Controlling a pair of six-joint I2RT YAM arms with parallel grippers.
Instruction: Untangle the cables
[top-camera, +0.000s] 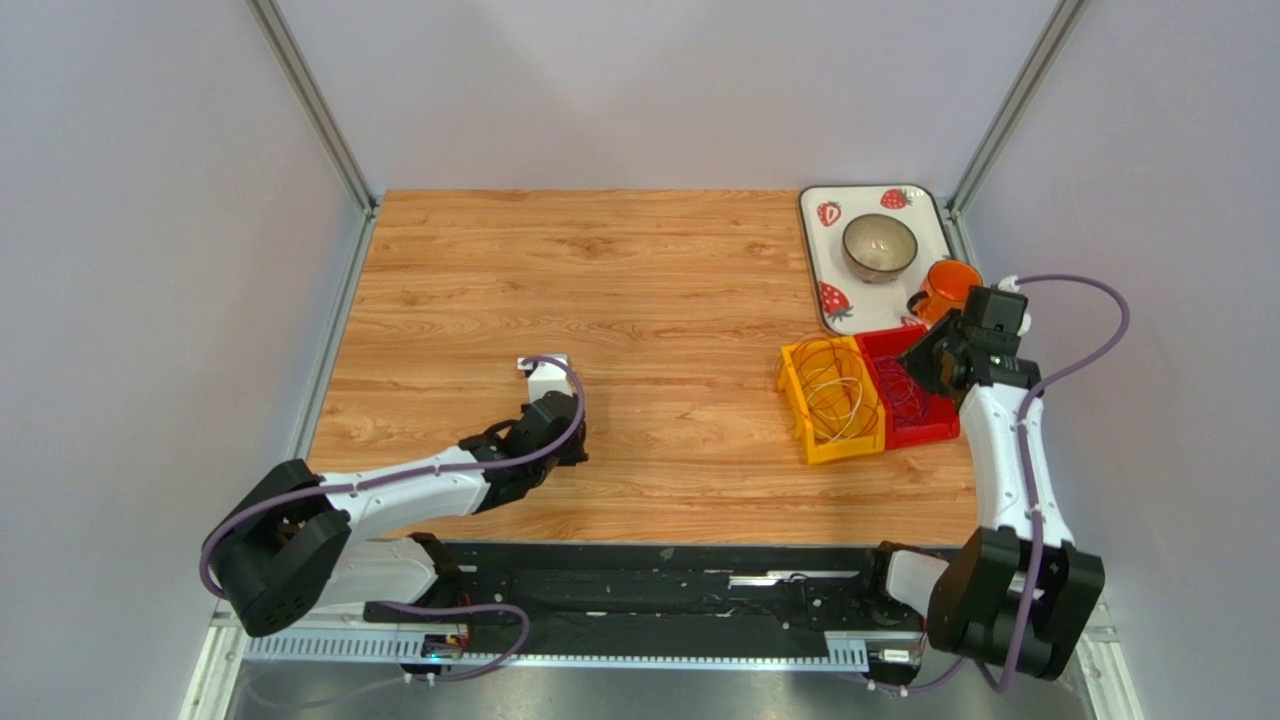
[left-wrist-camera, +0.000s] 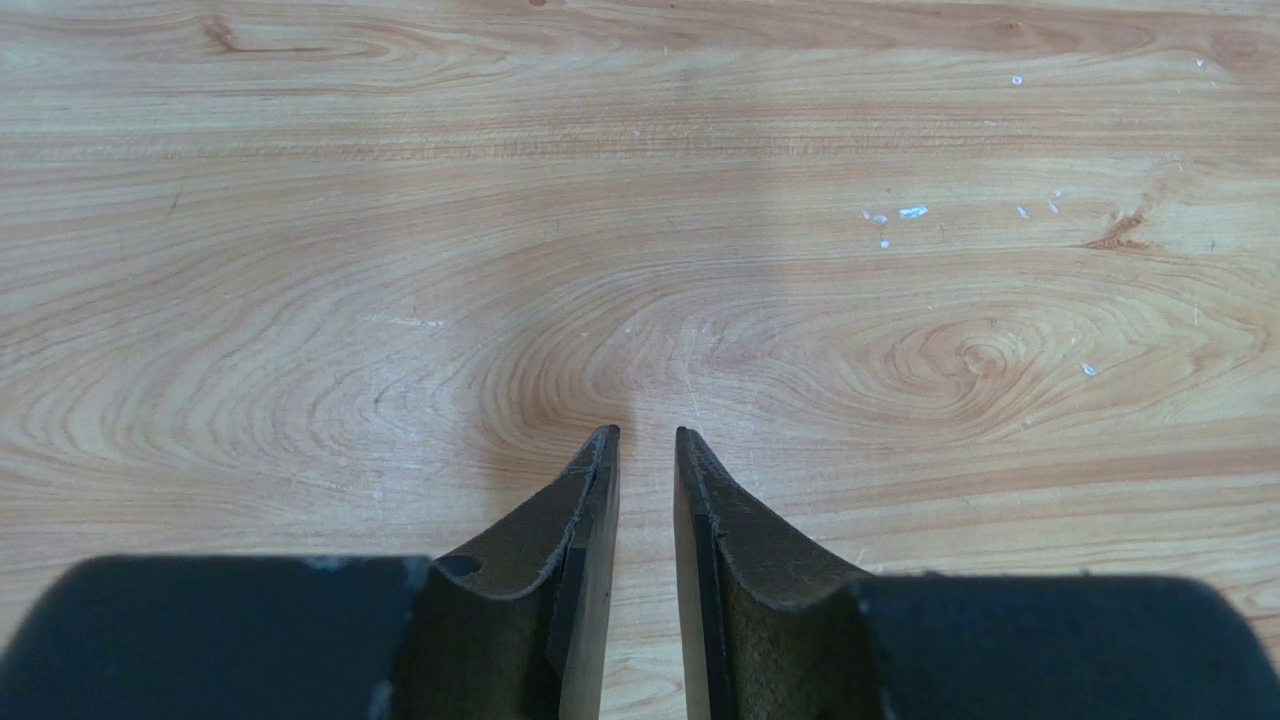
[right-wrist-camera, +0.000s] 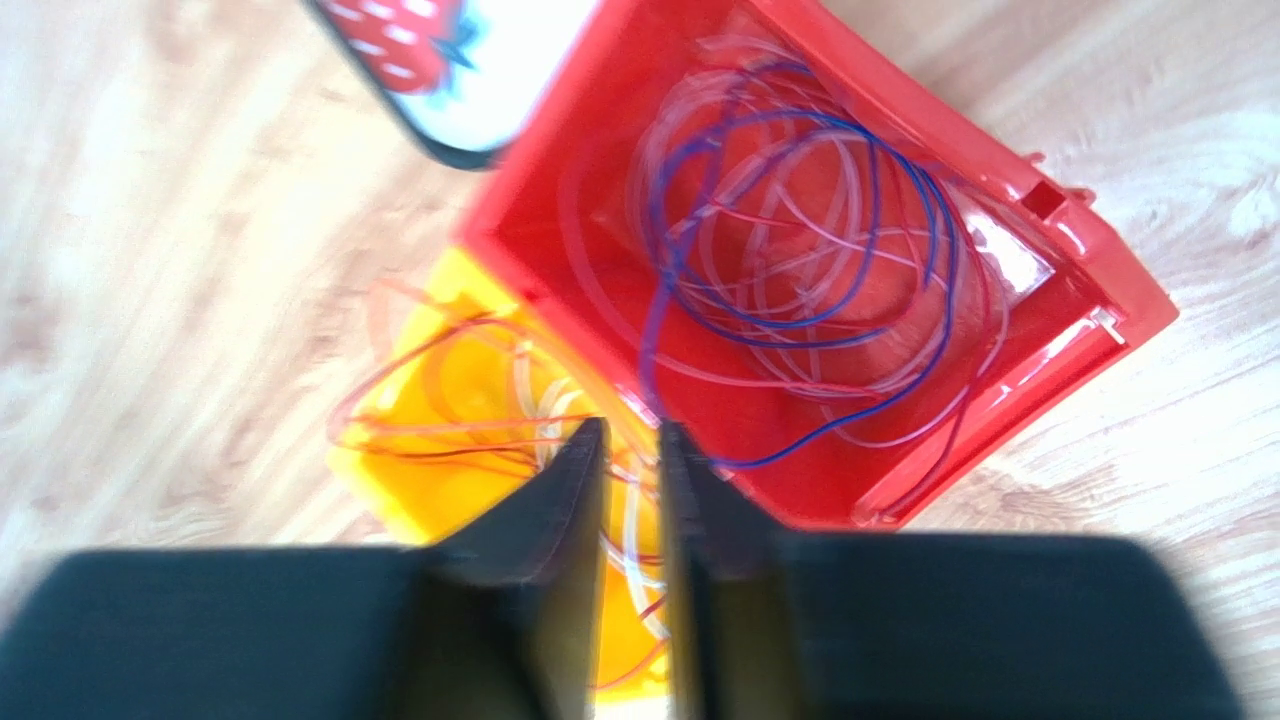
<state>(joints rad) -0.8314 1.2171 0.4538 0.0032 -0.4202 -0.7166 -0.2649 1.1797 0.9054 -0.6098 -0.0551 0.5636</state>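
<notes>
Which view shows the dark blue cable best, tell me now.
Right wrist: the dark blue cable loops clear against the red bin. Top external shows it only as faint dark threads; left wrist shows none of it.

Bright, even, soft-shadowed light; mild blur in parts of the right wrist view, other views sharp.

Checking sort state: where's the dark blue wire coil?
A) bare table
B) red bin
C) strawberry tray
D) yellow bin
B: the right wrist view shows the dark blue wire coil lying inside the red bin, while the yellow bin beside it holds reddish-orange and whitish loops.
</notes>
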